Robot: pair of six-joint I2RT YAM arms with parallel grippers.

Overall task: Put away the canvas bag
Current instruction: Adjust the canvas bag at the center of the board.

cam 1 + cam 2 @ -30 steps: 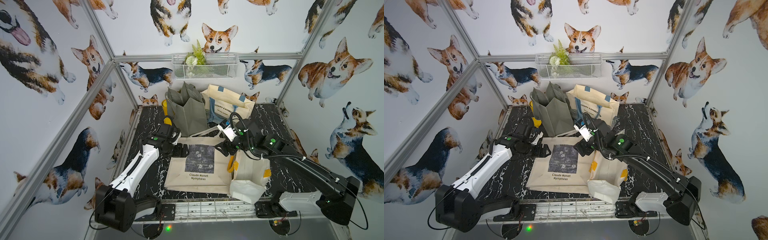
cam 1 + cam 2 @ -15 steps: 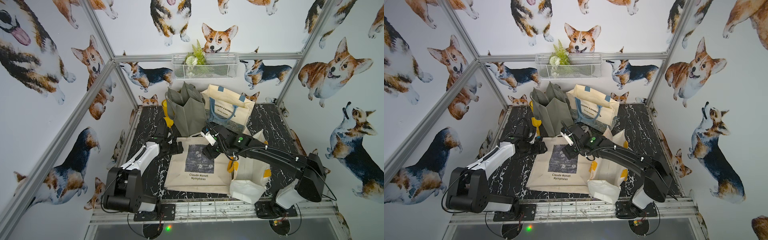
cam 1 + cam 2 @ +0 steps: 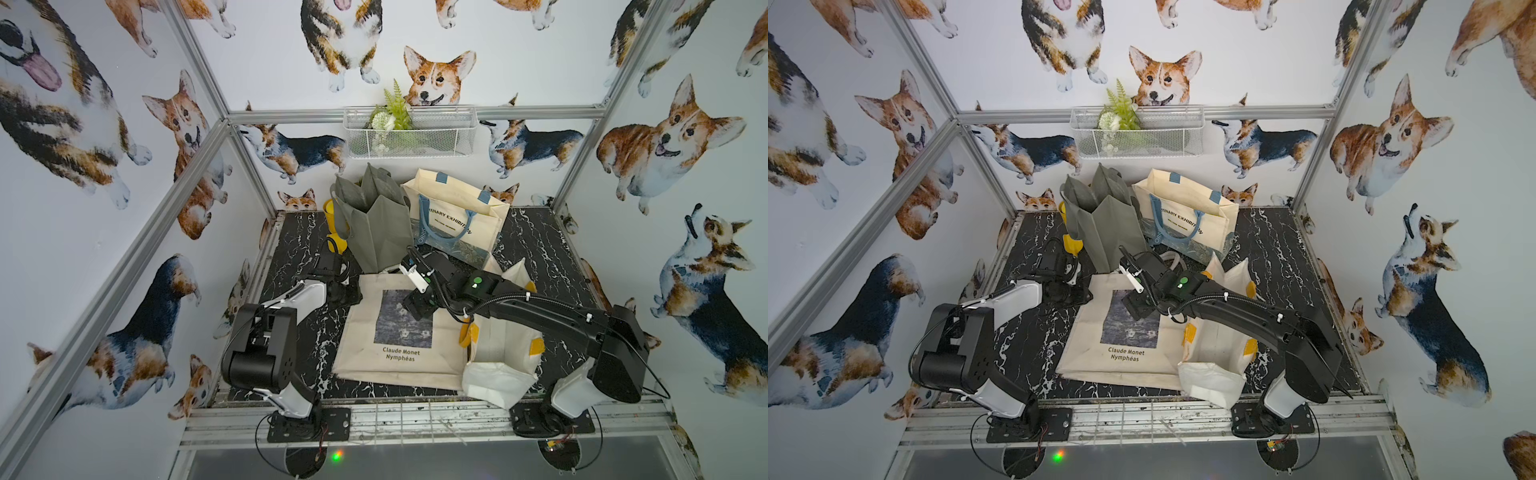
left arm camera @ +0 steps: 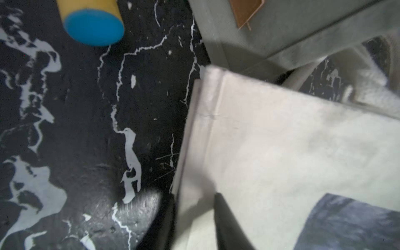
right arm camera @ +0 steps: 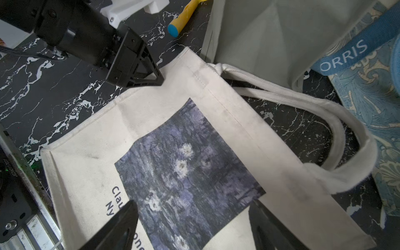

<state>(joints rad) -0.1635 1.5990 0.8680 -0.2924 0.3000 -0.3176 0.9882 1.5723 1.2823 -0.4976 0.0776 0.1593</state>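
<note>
Left gripper is closing on the canvas bag, on its side edge near the top corner. Right gripper is spread wide over the water-lily print; I can't confirm contact. Bag lies flat on the marble table, just in front of the grey bag.

Canvas bag, centre of frame, was cream, with a blue-violet square print flecked with white lilies and dark lettering under it. Tabletop was black marble, white-veined. Bag at upper centre was plain grey. Tote beside it was cream with blue handles. Bag at lower right was white, yellow-patched. Walls were white, corgi-printed.
</note>
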